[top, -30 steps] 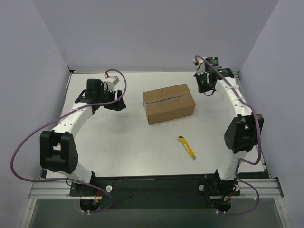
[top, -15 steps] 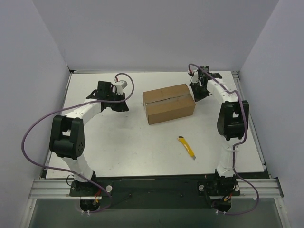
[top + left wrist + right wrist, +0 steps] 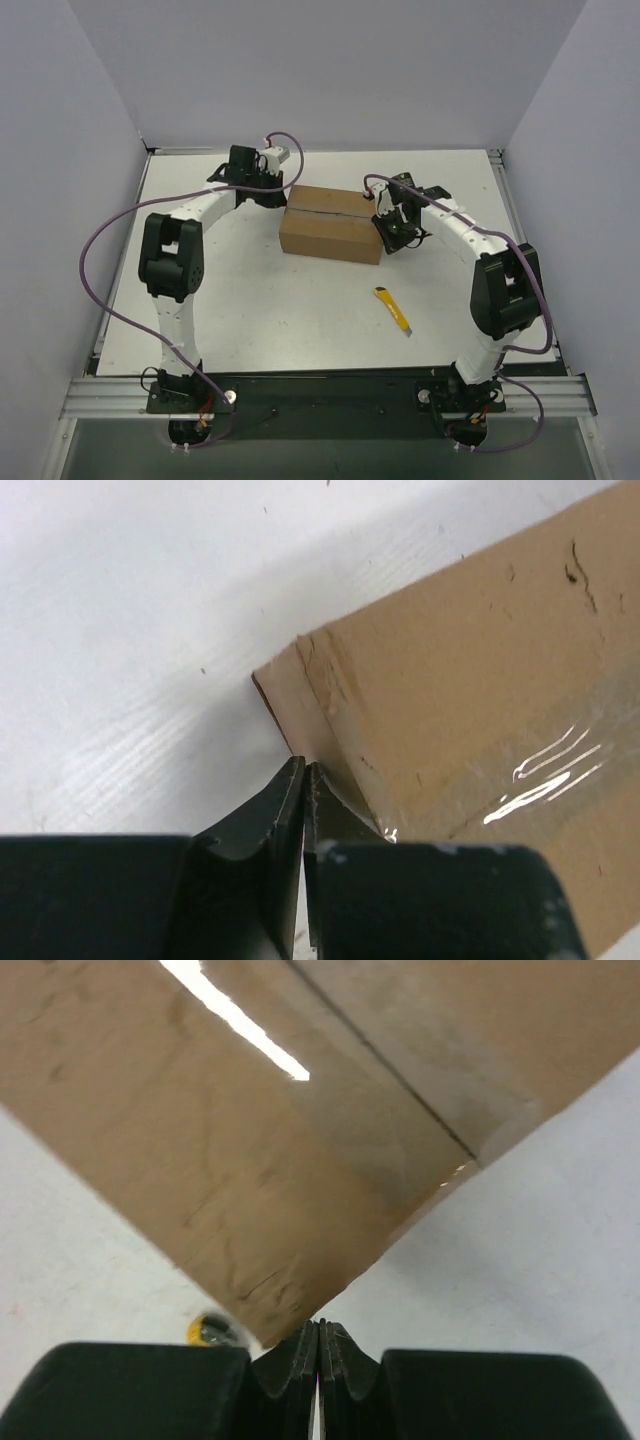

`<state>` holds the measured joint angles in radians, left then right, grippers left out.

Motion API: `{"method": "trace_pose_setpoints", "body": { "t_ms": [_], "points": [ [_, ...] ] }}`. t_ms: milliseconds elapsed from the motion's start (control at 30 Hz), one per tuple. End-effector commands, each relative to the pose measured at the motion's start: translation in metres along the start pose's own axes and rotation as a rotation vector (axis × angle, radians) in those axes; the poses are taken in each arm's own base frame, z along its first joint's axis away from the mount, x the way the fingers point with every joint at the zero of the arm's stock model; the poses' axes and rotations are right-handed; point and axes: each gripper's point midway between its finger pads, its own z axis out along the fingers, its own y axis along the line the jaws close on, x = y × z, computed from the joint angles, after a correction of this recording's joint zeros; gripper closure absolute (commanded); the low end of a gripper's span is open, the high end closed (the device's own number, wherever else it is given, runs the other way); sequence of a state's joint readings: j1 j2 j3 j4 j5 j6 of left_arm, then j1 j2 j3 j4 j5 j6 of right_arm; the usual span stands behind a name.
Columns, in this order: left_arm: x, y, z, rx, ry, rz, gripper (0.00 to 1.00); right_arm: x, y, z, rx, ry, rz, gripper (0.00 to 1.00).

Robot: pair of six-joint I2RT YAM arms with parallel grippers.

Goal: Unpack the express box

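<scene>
The express box, a brown carton with a taped centre seam, lies closed in the middle of the table. My left gripper is shut at the box's far left corner. In the left wrist view the box fills the right side, and the left gripper has its tips against that corner with nothing between them. My right gripper is shut at the box's right end. In the right wrist view the right gripper sits just below a corner of the box, empty.
A yellow utility knife lies on the table in front of the box, to its right, and its end shows beside my right fingers. Grey walls close in the table on the left, back and right.
Both arms have swung inward to the box's ends. The box has shifted left and turned. My left gripper has gone from open to shut.
</scene>
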<state>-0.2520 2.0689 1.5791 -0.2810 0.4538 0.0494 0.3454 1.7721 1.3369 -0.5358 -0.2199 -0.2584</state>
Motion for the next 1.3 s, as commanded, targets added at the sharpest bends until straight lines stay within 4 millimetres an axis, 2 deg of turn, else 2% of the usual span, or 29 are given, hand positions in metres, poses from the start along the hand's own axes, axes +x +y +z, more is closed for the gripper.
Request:
{"method": "trace_pose_setpoints", "body": {
  "t_ms": [0, 67, 133, 267, 300, 367, 400, 433, 467, 533, 567, 600, 633, 667, 700, 733, 767, 800, 833, 967, 1033, 1100, 1267],
  "points": [
    [-0.042, 0.002, 0.007, 0.027, -0.09, 0.084, 0.85, 0.001, 0.036, -0.015, -0.077, -0.033, -0.073, 0.92],
    [-0.054, -0.004, 0.01, 0.048, -0.114, 0.093, 0.82, -0.001, 0.041, -0.014, -0.083, -0.034, -0.098, 0.91],
    [-0.056, -0.004, 0.015, 0.053, -0.116, 0.092, 0.79, -0.01, 0.048, -0.014, -0.085, -0.046, -0.131, 0.9],
    [-0.08, 0.011, 0.002, -0.035, -0.151, 0.079, 0.68, -0.027, 0.064, -0.016, -0.109, -0.073, -0.175, 0.9],
    [-0.088, 0.021, -0.007, -0.064, -0.169, 0.071, 0.56, -0.029, 0.067, -0.015, -0.12, -0.078, -0.184, 0.89],
    [-0.104, 0.033, -0.026, -0.106, -0.218, 0.05, 0.48, -0.04, 0.084, -0.015, -0.155, -0.103, -0.212, 0.89],
    [-0.114, 0.051, -0.04, -0.152, -0.251, 0.033, 0.39, -0.042, 0.092, -0.01, -0.165, -0.094, -0.233, 0.89],
    [-0.119, 0.063, -0.05, -0.195, -0.269, 0.01, 0.37, -0.046, 0.097, -0.009, -0.162, -0.096, -0.267, 0.88],
    [-0.132, 0.068, -0.067, -0.227, -0.305, 0.015, 0.35, -0.058, 0.106, -0.013, -0.158, -0.116, -0.298, 0.87],
    [-0.141, 0.09, -0.094, -0.292, -0.342, 0.008, 0.32, -0.064, 0.102, -0.011, -0.134, -0.112, -0.318, 0.87],
    [-0.15, 0.091, -0.113, -0.302, -0.369, 0.018, 0.32, -0.063, 0.094, -0.014, -0.106, -0.101, -0.322, 0.87],
    [-0.149, 0.092, -0.122, -0.305, -0.371, 0.016, 0.31, -0.06, 0.09, -0.019, -0.098, -0.097, -0.329, 0.87],
    [-0.141, 0.098, -0.129, -0.297, -0.362, 0.004, 0.3, -0.054, 0.085, -0.022, -0.097, -0.084, -0.339, 0.86],
    [-0.144, 0.092, -0.145, -0.293, -0.382, 0.009, 0.3, -0.044, 0.082, -0.025, -0.113, -0.058, -0.351, 0.83],
    [-0.14, 0.09, -0.15, -0.285, -0.379, 0.008, 0.3, -0.031, 0.071, -0.031, -0.111, -0.046, -0.324, 0.79],
    [-0.125, 0.09, -0.15, -0.28, -0.353, 0.004, 0.29, -0.023, 0.067, -0.033, -0.119, -0.033, -0.313, 0.75],
    [-0.126, 0.079, -0.162, -0.262, -0.365, 0.027, 0.29, -0.013, 0.062, -0.036, -0.122, -0.014, -0.309, 0.64],
    [-0.121, 0.073, -0.165, -0.257, -0.356, 0.039, 0.29, 0.003, 0.052, -0.037, -0.106, 0.011, -0.287, 0.59],
    [-0.117, 0.069, -0.168, -0.25, -0.352, 0.052, 0.29, 0.01, 0.048, -0.037, -0.087, 0.026, -0.285, 0.54],
    [-0.087, 0.044, -0.181, -0.215, -0.333, 0.027, 0.29, 0.038, 0.044, -0.03, -0.062, 0.095, -0.288, 0.34],
    [-0.078, 0.036, -0.183, -0.197, -0.322, 0.019, 0.29, 0.05, 0.052, -0.025, -0.083, 0.123, -0.277, 0.32],
    [-0.07, 0.03, -0.188, -0.196, -0.312, 0.022, 0.29, 0.053, 0.055, -0.02, -0.07, 0.125, -0.268, 0.3],
    [-0.067, 0.032, -0.204, -0.262, -0.311, 0.061, 0.29, 0.07, 0.056, -0.01, -0.03, 0.171, -0.202, 0.32]
  ]
}}
